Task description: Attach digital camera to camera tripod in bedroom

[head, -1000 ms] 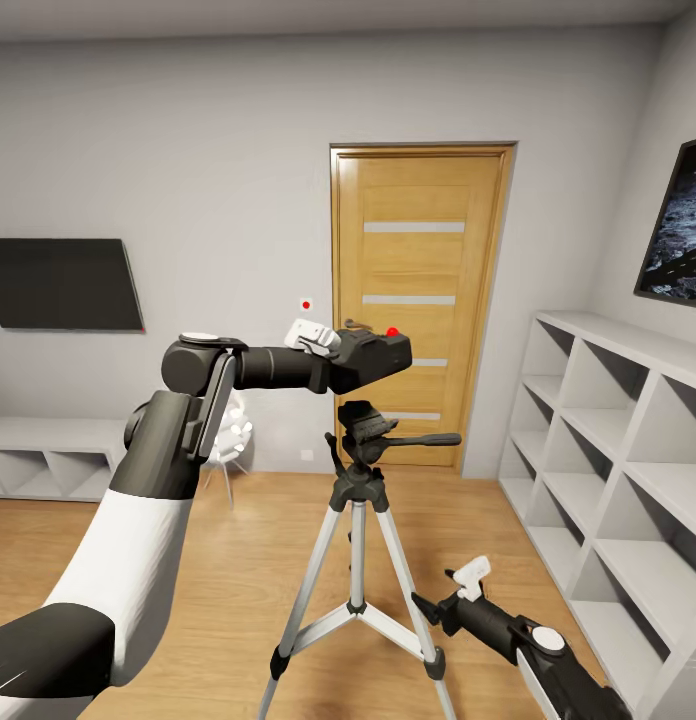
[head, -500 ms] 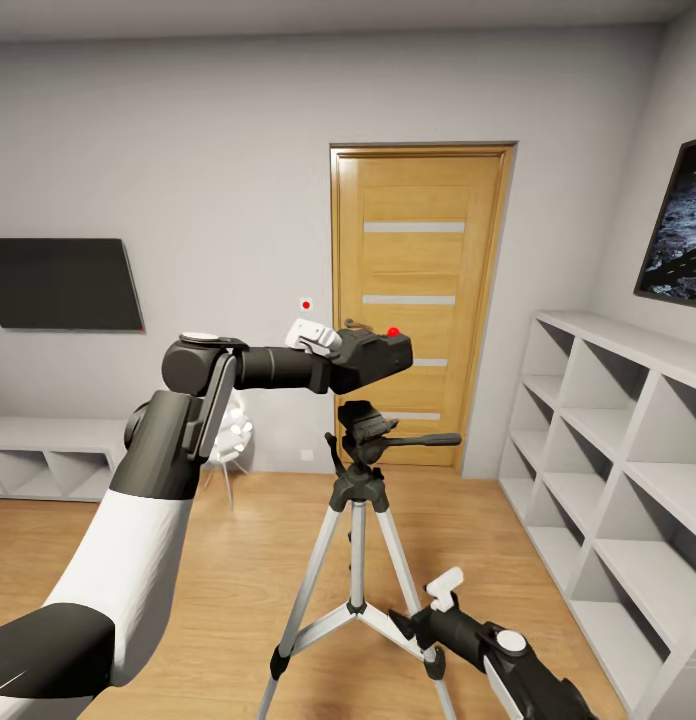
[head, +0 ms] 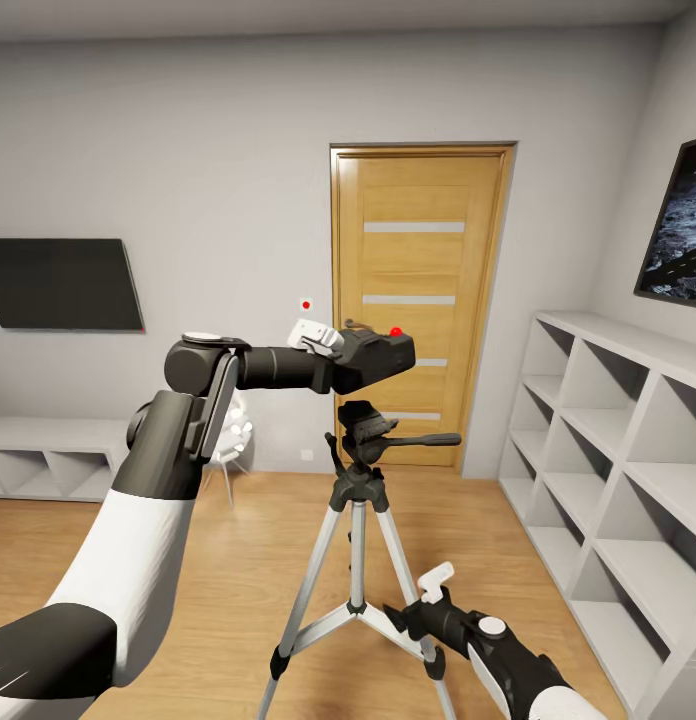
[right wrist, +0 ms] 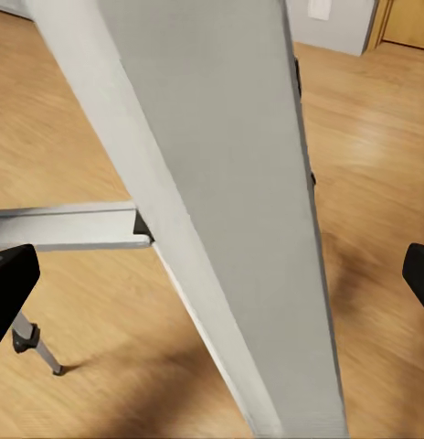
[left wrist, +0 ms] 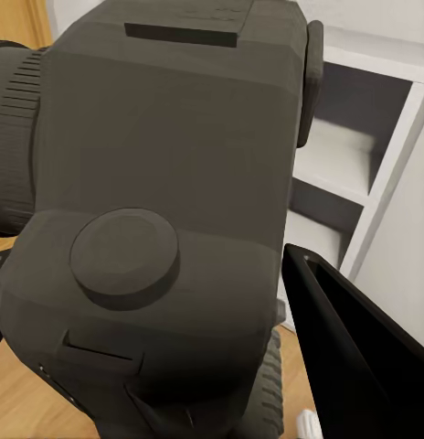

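**Two grippers, one mount to hit**

Our left gripper (head: 340,352) clamps the digital camera (head: 376,357) just above the camera tripod (head: 358,500) head. Our right gripper (head: 420,608), fingers spread, straddles a leg; nudging it could shift the tripod and spoil alignment.

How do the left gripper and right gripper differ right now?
Height: the left gripper is raised above the camera tripod head; the right gripper is low, at a tripod leg.
Load: the left gripper is shut on the digital camera; the right gripper is open, fingers either side of the leg, holding nothing.
Shared: black bodies with a white fitting.
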You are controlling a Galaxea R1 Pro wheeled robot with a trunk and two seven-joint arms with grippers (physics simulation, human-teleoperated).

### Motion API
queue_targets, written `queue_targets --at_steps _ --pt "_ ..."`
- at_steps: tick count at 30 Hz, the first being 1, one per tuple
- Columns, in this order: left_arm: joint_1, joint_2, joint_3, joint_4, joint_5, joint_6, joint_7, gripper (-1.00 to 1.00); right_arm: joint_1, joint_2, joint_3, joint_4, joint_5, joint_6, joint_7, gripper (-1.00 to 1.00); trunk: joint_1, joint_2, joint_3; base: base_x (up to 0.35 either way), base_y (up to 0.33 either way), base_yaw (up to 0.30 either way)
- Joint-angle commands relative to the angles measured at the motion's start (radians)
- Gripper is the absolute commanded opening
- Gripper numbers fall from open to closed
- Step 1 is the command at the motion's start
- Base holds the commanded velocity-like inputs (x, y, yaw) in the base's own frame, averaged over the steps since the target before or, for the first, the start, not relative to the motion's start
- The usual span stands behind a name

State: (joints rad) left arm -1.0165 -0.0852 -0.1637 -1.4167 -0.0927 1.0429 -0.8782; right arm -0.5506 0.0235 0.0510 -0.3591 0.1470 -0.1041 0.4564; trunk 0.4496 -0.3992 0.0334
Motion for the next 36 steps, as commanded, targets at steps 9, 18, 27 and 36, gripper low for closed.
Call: queue_targets --at_steps 9,18,27,36 --pt "0.000 -0.001 0.001 -0.001 -0.009 0.004 -0.011 -1.00 -0.006 0.001 0.000 0.002 0.011 -0.008 -0.001 1.00 0.000 -0.001 0.000 0.000 0.000 0.000" --pt "0.000 -0.001 0.001 -0.001 -0.010 0.004 -0.012 -1.00 -0.006 0.002 0.000 0.002 0.011 -0.009 -0.001 -1.00 0.000 -0.001 0.000 0.000 0.000 0.000" --pt "0.000 -0.001 0.001 -0.001 -0.009 0.004 -0.010 -1.00 -0.006 0.001 0.001 0.002 0.011 -0.021 -0.002 -1.00 0.000 -0.001 0.000 0.000 0.000 0.000" --pt "0.000 0.000 0.001 -0.001 -0.009 0.004 -0.011 -1.00 -0.006 0.001 0.006 0.002 0.014 -0.054 -0.076 -1.00 0.000 -0.001 0.000 0.000 0.000 0.000"
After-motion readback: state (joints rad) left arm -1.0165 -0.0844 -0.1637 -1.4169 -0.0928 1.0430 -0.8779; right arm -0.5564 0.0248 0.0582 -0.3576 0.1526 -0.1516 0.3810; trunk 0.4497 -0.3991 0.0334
